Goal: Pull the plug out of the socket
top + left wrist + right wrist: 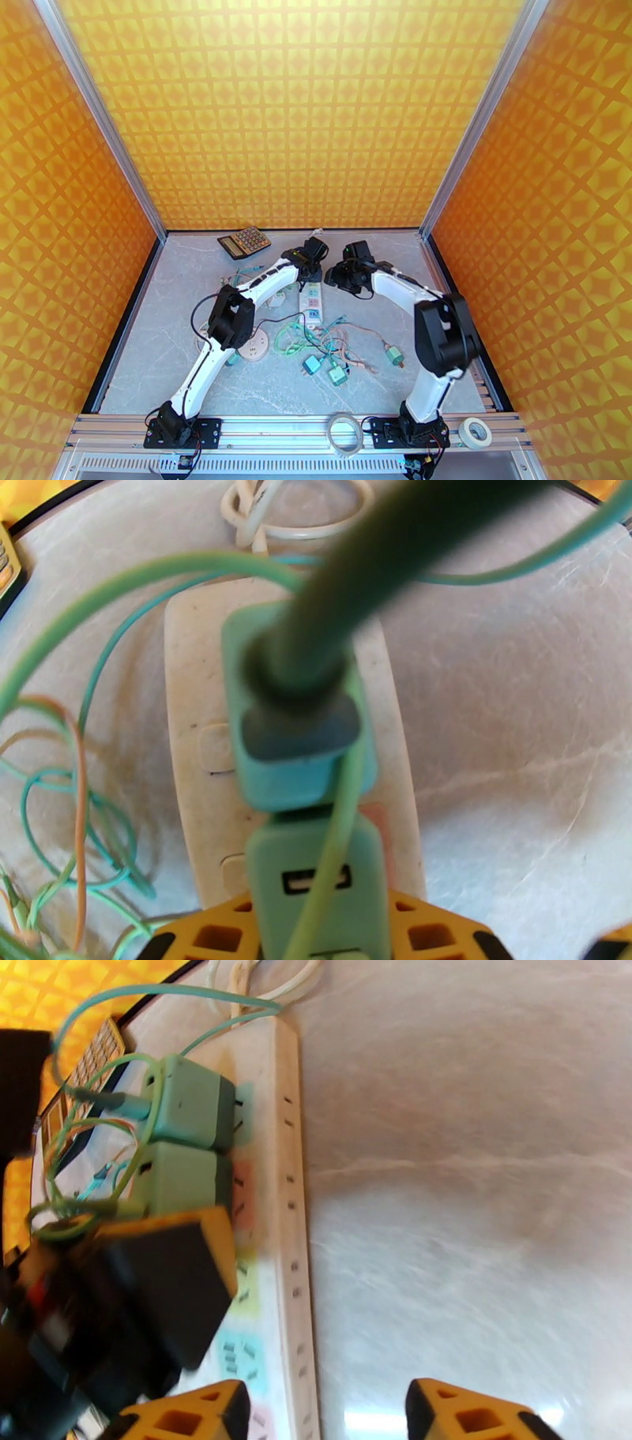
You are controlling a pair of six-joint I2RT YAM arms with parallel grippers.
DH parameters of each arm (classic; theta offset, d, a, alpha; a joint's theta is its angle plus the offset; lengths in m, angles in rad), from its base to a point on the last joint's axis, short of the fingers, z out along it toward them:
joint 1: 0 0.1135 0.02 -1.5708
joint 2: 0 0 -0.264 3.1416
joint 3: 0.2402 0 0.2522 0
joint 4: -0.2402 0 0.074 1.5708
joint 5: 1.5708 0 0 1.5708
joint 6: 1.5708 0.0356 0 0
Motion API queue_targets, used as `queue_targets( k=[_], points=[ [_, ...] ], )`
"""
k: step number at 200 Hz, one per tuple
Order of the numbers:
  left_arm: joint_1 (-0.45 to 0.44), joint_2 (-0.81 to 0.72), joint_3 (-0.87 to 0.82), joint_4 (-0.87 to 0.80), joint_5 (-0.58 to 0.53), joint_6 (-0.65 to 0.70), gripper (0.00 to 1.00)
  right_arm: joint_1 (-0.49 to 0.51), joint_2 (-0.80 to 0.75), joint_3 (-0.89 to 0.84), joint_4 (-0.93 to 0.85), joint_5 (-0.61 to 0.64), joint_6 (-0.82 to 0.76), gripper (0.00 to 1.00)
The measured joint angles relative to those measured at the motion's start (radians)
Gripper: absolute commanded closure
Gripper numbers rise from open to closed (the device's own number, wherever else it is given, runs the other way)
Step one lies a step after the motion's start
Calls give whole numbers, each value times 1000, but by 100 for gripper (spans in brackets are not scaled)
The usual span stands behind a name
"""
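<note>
left claw (320, 936) clamped on green usb plug (316, 863) in white power strip (278, 1157), mid-counter toward far edge. right claw (324, 1416) apart, close over strip.

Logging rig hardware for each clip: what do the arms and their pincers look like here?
The left arm and right arm have white links, bulky black joints and black bases, with thin black cables by the joints. The left pincer and right pincer have yellow fingers with square cut-outs and black edging.
</note>
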Motion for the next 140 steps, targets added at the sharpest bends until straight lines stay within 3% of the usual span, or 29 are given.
queue_targets(
  k=[58, 140],
  points=[
    [9, 0, 16, -33, 12, -1, 71, -11, 130, 56, 61, -148, 42, 54],
    [15, 0, 55, -97, 32, -9, 76, -19, 213, 78, 87, -216, 97, 56]
  ],
)
